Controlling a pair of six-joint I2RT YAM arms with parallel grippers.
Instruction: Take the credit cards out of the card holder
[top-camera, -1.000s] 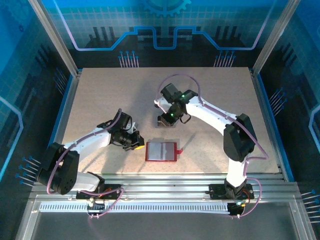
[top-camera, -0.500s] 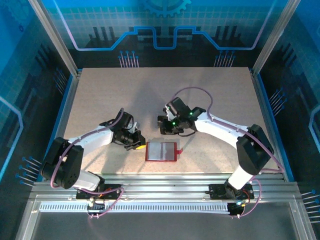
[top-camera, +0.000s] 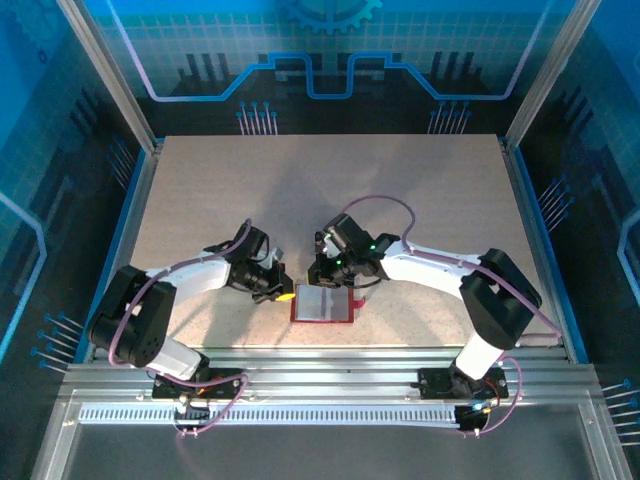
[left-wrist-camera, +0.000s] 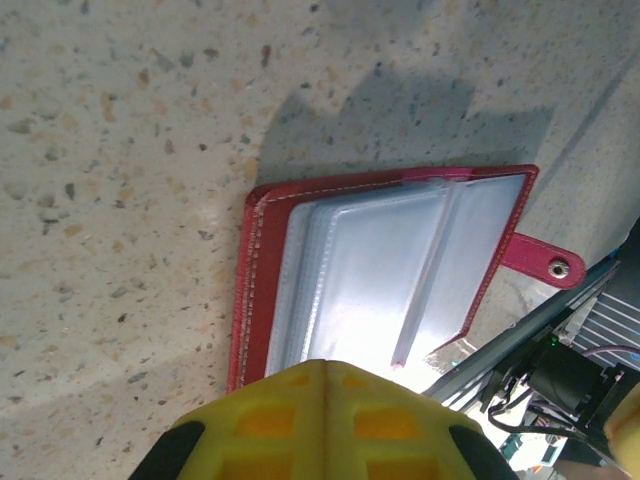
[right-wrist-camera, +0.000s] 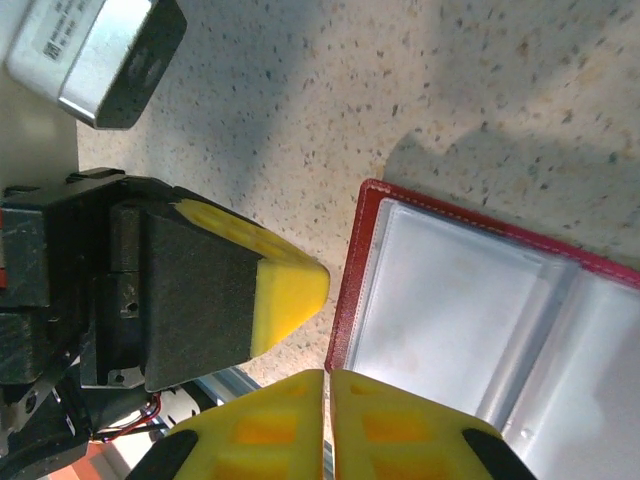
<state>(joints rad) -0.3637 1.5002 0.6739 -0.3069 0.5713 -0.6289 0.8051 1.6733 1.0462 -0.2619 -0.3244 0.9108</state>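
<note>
Speckled bench (top-camera: 420, 200) is carrying everything. Left tool (top-camera: 285, 296), clenched, is sitting just beside the left edge of the open red card holder (top-camera: 325, 305), perhaps touching; right tool (top-camera: 318, 279), also clenched, is hanging near its far-left corner.

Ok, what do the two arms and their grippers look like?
The left arm and right arm match: white links, black joints, a thin purple cable looped along each. The left gripper and right gripper have yellow, grid-patterned fingers on black backings.
</note>
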